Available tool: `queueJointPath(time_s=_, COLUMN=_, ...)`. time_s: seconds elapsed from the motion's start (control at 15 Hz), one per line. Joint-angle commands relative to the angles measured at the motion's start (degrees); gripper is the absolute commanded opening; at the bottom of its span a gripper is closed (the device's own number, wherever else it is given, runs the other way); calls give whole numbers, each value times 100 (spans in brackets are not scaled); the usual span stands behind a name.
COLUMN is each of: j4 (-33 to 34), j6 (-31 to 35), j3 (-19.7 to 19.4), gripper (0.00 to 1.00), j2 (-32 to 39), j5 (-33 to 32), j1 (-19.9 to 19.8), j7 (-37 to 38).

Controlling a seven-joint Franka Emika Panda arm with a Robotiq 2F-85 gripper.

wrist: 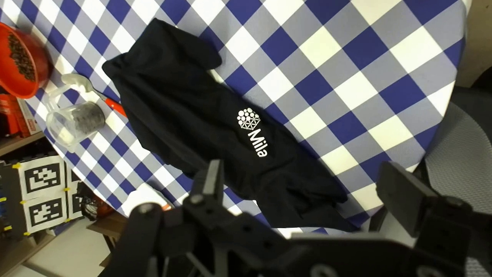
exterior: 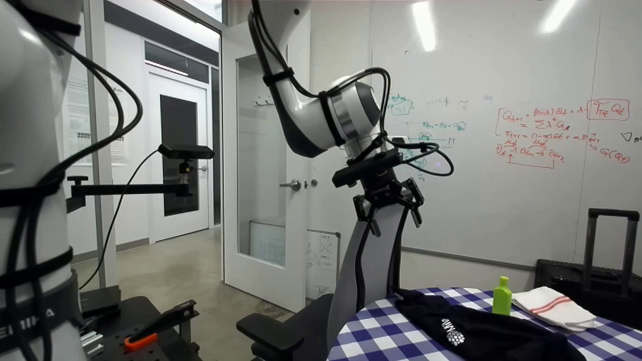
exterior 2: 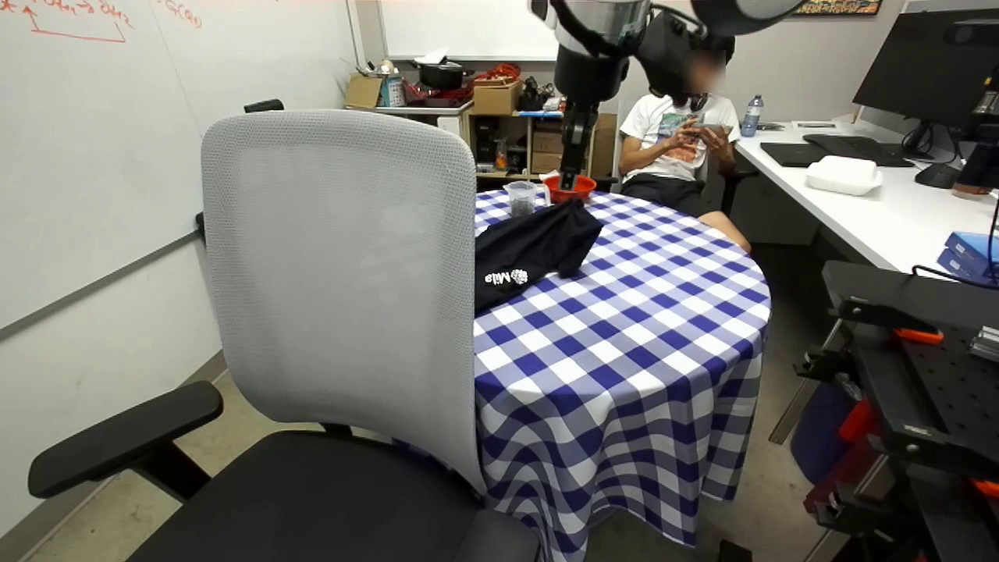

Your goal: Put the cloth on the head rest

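The pincer (exterior: 396,224), jaws spread wide, hangs above the table (exterior 2: 648,343). Below, the cloth (wrist: 200,104) lies crumpled, one end near the edge by the chair (exterior 2: 335,273), where the head rest (exterior 2: 335,117) rises; checkered room runs from the cloth's long side to the curved edge. A whiteboard (exterior: 461,210) stretches behind. Bottle (exterior: 501,298) and towel (exterior: 546,306) sit nearby; spoon (wrist: 81,82), cup (wrist: 63,123) and bowl (wrist: 39,61) cluster toward the far edge.

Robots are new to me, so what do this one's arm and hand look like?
The arm is white and rounded, with dark parts and a silver ring. Black cables run along it, held by black straps. A dark band lower down bears pale letters. The hand is black, with two jointed fingers.
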Motion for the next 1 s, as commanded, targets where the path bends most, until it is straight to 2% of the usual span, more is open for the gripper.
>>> queueJointPath(time_s=0.0, j4=915, j6=320, j3=-375, gripper=100, j2=1084, j5=132, j1=195, j7=-172)
queueJointPath(time_s=0.47, j4=2074, j6=861, j3=-796, gripper=100, j2=2509, j5=473, j1=353, j7=-498)
queueJointPath(time_s=0.93, j4=2827, j6=1377, j3=-1160, gripper=100, j2=3491, j5=747, j1=607, j7=-768)
